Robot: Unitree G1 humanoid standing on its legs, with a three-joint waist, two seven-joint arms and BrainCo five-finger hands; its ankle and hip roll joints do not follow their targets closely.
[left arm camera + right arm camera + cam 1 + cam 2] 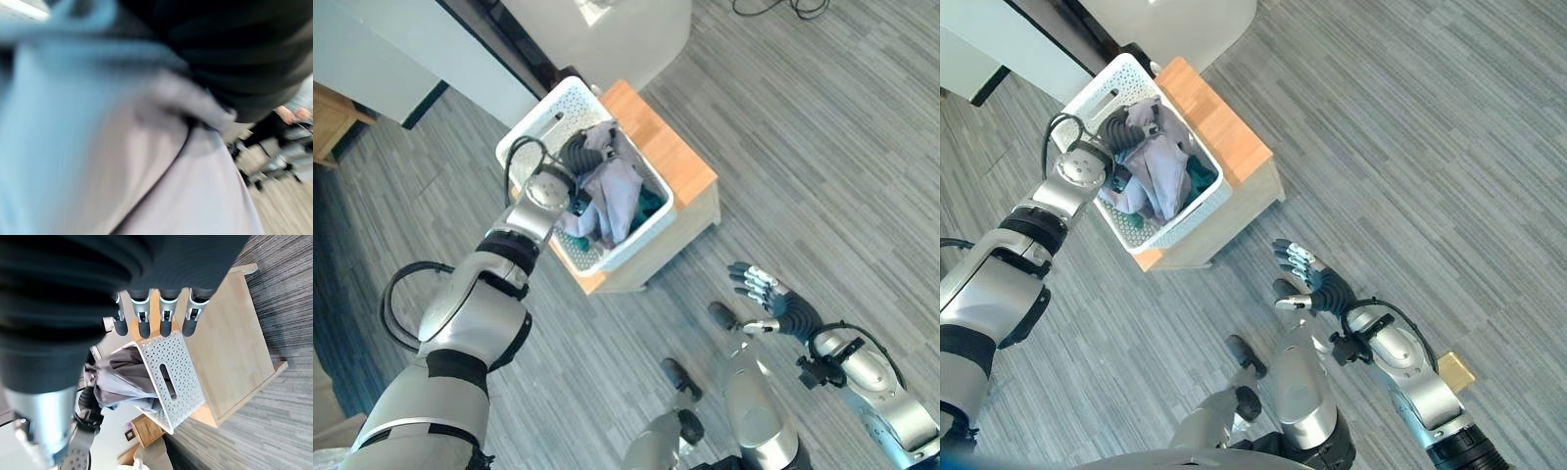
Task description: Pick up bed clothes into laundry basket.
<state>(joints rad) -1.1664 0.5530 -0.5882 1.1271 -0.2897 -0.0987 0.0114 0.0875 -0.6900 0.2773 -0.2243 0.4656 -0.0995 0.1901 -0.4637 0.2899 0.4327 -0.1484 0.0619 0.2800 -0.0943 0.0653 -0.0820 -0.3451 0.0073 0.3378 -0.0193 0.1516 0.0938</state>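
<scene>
Overhead scene: white perforated plastic laundry basket (631, 240) sits on a low light-wood table (680, 157).
Contents: crumpled lilac-grey bed clothes (612, 191) heaped inside the basket, over a teal cloth (649, 204).
Left hand (576, 152): down in the basket among the bed clothes; its grasp cannot be told.
Right hand (1298, 262): fingers straight, holding nothing, above grey plank floor (803, 147), apart from the table.

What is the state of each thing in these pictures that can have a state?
Laundry basket: upright on the wooden stand, holding clothes.
Grey garment: bunched inside the basket, rising above its rim.
Teal cloth: low in the basket, mostly covered.
Wooden stand: upright on the floor.
Left hand: in the basket, fingers hidden.
Right hand: open, holding nothing.
</scene>
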